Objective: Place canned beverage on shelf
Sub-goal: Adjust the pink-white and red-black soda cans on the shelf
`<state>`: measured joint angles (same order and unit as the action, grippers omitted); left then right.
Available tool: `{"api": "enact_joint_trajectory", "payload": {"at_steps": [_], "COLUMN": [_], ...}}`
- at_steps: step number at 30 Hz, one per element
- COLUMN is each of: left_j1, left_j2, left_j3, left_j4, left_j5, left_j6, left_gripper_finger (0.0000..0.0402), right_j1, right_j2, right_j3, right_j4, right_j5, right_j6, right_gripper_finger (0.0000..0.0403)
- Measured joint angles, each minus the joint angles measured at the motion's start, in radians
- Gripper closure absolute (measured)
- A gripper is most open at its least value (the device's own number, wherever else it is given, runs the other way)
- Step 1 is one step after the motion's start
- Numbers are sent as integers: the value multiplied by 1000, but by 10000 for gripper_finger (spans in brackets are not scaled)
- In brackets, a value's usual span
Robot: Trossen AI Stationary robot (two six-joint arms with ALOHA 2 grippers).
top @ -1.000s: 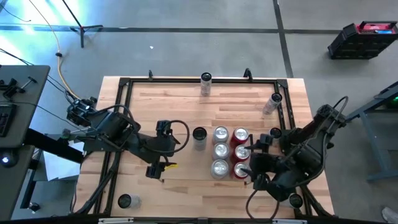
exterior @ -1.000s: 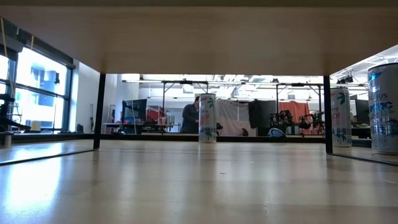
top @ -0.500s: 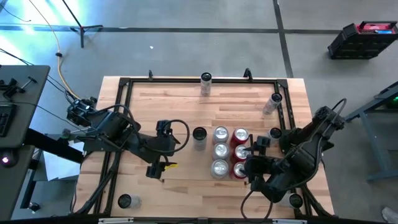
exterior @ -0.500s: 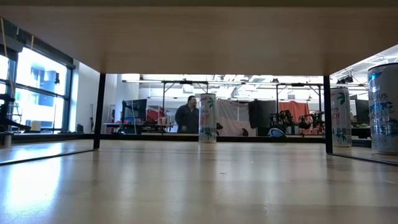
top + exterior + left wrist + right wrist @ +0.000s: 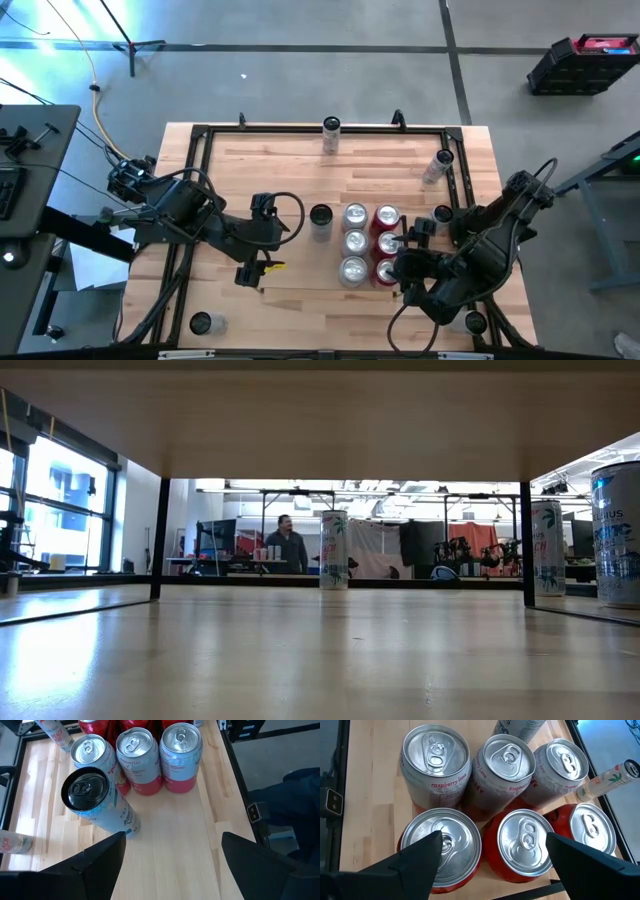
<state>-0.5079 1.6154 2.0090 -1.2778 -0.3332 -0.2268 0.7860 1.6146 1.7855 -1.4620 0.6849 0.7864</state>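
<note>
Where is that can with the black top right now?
From above, the black-topped can stands near the table's middle, just left of the block of silver-topped cans and ahead of the left gripper, whose fingers are open.

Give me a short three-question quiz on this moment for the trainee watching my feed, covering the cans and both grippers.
1. True or false: the right gripper is shut on a red can.
2. How many cans stand in the packed block on the shelf, counted in the right wrist view?
3. Which can stands just beside the block, towards the left gripper? A) a red can B) the black-topped can C) a green can

Key
1. False. Its jaws are open above the red cans, holding nothing.
2. Six: three silver raspberry lime cans and three red cans.
3. B. The left gripper is open too.
</note>
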Motion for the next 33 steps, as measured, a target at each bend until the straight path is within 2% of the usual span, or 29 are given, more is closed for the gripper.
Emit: {"api": "enact_joint_trajectory", "payload": {"at_steps": [18, 33], "left_j1": [-19, -25], "left_j2": [0, 0], "left_j3": [0, 0], "left_j4": [0, 0], "left_j5": [1, 20], "left_j6": [-7, -8], "left_gripper_finger": [80, 80], "right_j1": [0, -10], "right_j2": [-19, -17], "right_j3": [-1, -1], "right_j4": [-21, 34], "right_j5": [24, -33], "right_j6": [-9, -35], "right_gripper_finger": [61, 61]}}
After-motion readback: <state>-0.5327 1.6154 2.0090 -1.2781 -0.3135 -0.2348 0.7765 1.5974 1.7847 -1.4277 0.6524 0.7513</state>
